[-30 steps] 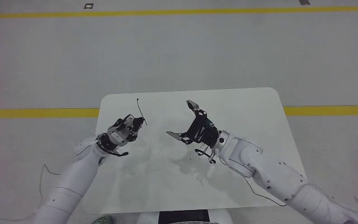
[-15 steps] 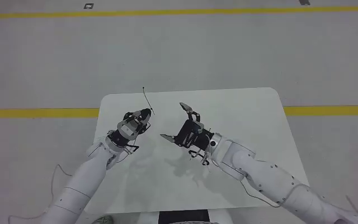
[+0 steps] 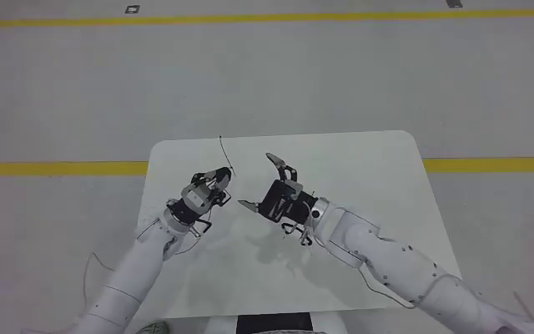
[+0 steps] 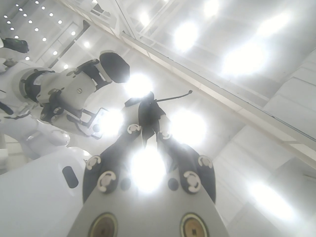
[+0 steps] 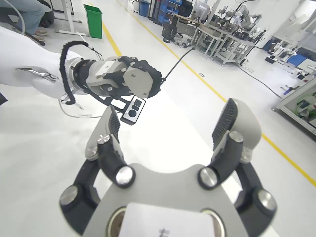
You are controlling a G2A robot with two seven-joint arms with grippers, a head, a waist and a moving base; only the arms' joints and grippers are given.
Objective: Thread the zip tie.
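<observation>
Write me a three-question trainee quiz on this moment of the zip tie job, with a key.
1. True or false: the right hand has its jaws standing open, with nothing between them.
2. Pick one. The zip tie is: A) lying loose with nothing gripping it, B) gripped in the left hand, C) already closed into a loop.
3. Fill in the blank: seen from the top view, the free length of the zip tie points toward the ___ edge of the table, away from the robot.

Key: 1 true; 2 B; 3 far.
</observation>
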